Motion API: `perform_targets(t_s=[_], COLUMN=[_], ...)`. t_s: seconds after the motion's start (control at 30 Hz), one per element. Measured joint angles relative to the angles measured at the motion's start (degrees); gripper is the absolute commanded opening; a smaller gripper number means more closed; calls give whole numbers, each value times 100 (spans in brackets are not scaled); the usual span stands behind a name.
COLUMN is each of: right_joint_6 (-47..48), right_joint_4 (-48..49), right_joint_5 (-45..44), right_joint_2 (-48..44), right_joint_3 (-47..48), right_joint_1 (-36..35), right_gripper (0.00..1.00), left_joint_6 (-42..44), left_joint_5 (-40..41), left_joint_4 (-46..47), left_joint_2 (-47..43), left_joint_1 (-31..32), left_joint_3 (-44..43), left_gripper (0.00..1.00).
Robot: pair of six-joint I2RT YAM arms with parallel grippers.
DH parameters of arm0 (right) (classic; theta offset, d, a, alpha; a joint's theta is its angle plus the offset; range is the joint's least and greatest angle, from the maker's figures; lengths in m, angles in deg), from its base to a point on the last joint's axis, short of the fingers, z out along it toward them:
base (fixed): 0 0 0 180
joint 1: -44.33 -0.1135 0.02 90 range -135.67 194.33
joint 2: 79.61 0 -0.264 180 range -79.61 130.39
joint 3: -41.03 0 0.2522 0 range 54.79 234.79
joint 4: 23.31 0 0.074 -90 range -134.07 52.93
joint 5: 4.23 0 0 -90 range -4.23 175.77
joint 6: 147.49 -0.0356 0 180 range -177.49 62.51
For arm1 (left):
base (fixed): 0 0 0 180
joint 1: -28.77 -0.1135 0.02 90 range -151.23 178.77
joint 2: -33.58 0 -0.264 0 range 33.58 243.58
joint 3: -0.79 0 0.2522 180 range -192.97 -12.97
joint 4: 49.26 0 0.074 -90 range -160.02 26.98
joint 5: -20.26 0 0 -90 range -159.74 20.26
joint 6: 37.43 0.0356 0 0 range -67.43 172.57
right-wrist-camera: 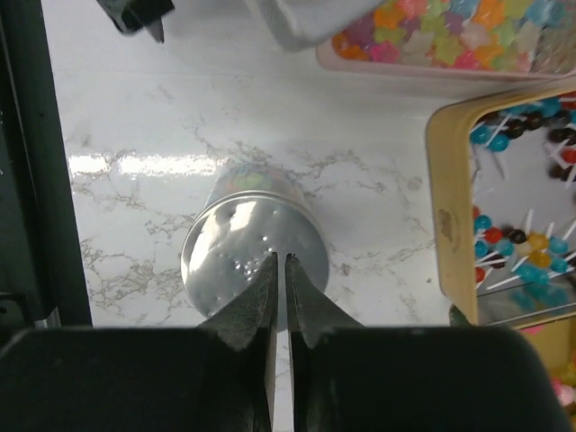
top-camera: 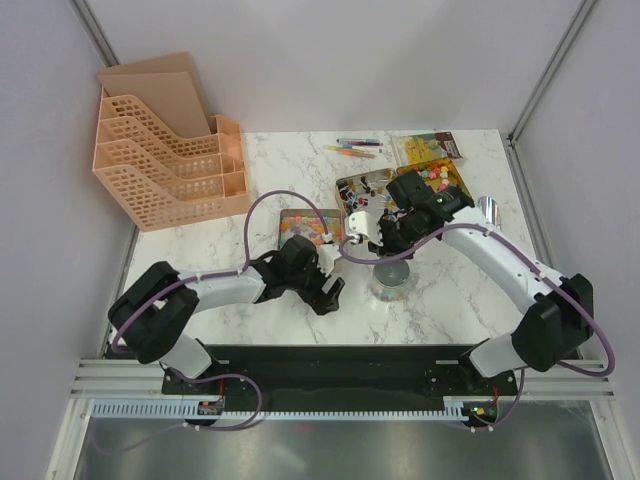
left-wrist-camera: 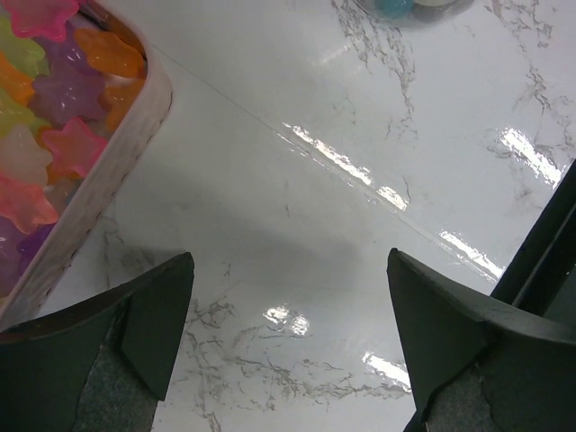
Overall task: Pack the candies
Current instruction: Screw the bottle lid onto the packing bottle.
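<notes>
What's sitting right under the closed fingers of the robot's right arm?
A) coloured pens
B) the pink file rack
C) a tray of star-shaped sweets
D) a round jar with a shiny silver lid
D: in the right wrist view the right fingers point down at the silver-lidded jar, directly beneath their tips.

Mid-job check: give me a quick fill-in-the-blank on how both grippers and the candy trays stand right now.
1. The left gripper holds its fingers ____ over the bare marble tabletop.
2. The right gripper has its fingers ____, tips over the round shiny-topped container.
3. The tray beside the left gripper holds ____-shaped candies.
4. The tan-rimmed tray holds lollipops on ____ sticks.
Missing words: open; shut; star; white.
</notes>
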Motion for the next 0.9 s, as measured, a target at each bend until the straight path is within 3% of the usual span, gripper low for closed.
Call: perform_targets(t_s=[0.23,0.47,0.53,0.57,0.63,0.77,0.9], right_joint_6=[184,240,229,184,81,-9,225], right_joint_4=[662,697,590,588,695,809,758], right_joint_5=[-74,-140,-262,-321,-382,-393,-323], right_joint_2=[-291,-448,-535,-651,-946,-1593,-1794], right_joint_3=[-1390,-1346,-1259,-1209,-1169,-1187,-1556], right_joint_1=[157,417,662,879,1228,1980,2490], right_gripper=[11,5,28,59,98,98,98], left_joint_6=[63,490,605,675,730,782,804], left_joint_5=[157,658,986,1147,1370,1700,1816], left_joint_4=[586,1488,1814,1961,2271,2868,3397], left_joint_2=[127,1001,1325,1504,1836,2297,2509], left_joint_1=[452,1143,1285,1351,1451,1539,1552], left_joint_3=[116,-369,-560,-682,-968,-1266,-1266], left_gripper=[92,97,97,97,100,100,87])
